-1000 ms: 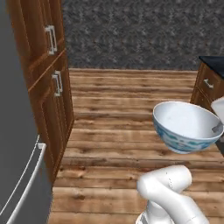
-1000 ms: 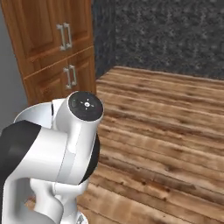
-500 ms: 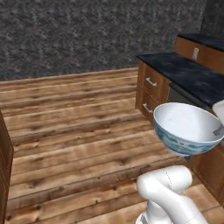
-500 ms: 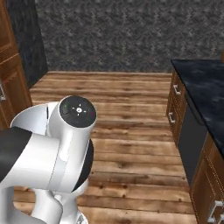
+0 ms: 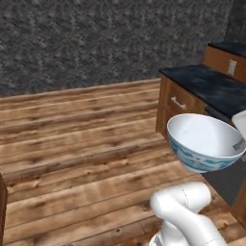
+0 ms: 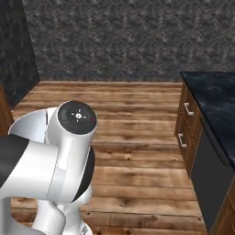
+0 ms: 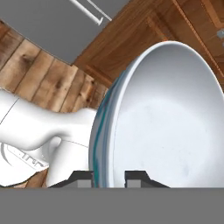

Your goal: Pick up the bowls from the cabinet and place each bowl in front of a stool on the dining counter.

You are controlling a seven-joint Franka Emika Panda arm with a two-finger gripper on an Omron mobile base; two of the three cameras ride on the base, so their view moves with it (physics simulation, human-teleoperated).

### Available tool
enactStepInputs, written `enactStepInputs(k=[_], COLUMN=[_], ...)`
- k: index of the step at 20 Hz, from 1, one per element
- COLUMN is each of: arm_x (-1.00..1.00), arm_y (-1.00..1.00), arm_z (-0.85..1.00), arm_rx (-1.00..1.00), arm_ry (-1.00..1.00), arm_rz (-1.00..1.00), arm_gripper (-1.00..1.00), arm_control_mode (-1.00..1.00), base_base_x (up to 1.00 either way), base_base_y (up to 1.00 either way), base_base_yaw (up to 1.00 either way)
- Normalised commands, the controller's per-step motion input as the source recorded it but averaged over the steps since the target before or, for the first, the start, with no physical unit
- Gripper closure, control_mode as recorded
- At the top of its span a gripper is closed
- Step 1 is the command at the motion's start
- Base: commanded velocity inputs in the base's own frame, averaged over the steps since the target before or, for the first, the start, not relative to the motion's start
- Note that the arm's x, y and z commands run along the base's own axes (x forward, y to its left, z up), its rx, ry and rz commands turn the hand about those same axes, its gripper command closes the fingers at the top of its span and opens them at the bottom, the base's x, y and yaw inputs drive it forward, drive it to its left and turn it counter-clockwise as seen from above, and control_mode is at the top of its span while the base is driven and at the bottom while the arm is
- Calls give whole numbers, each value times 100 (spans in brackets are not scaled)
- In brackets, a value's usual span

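While carried through the kitchen above a plank floor point(image 5: 86, 158), held aloft: the deep white bowl point(image 5: 204, 142) with blue patterning, its rim pinched between the narrow-set fingers of the claw point(image 7: 109, 178). Sits directly ahead of the claw, wall rising away from the fingertips. Opens upward, tipped slightly, no long axis, being round. Judged partway through: first bowl picked up but not yet set on any counter. Beyond the claw, a dark-topped drawer-fronted counter point(image 5: 211, 86). Placing at a stool remains, plus the second bowl.
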Motion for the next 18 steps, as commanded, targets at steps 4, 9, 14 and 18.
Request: enactStepInputs(k=[4, 9, 14, 18], arm_x=[0, 0, 0, 0], arm_y=[0, 0, 0, 0], arm_z=[0, 0, 0, 0], arm_rx=[0, 0, 0, 0], arm_ry=[0, 0, 0, 0], arm_rz=[0, 0, 0, 0], arm_gripper=[100, 100, 100, 100], arm_control_mode=[100, 100, 100, 100], base_base_x=[100, 100, 100, 100], base_base_y=[35, 43, 52, 57], base_base_yaw=[-11, -15, -22, -26])
